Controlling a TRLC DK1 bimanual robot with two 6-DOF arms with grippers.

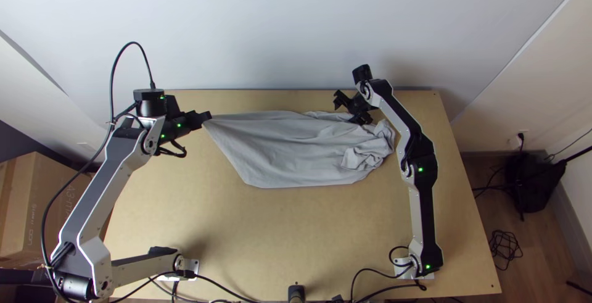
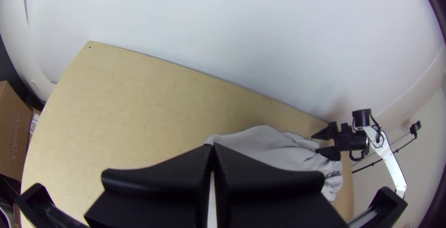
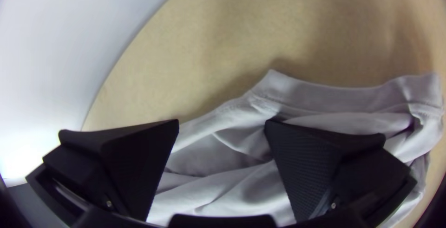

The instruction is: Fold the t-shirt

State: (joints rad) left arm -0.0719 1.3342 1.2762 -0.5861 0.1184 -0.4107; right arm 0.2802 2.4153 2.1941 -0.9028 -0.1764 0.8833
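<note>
The grey t-shirt [image 1: 290, 149] lies stretched across the upper table, its right part bunched in wrinkles. At its upper left corner my left gripper [image 1: 206, 120] is shut on the cloth, which slopes away from it; in the left wrist view the shirt [image 2: 269, 146] runs out from the left gripper [image 2: 212, 146]. My right gripper [image 1: 349, 108] stands open at the shirt's top edge near the bunched end. In the right wrist view the right gripper [image 3: 222, 123] has its fingers apart over the folds, beside a hemmed band of the shirt [image 3: 334, 95].
Bare wooden table [image 1: 265, 235] lies in front of the shirt. A pale wall [image 1: 277, 31] rises behind the table's far edge. Cables run along the near edge, and a cardboard box [image 1: 43, 210] stands off the left side.
</note>
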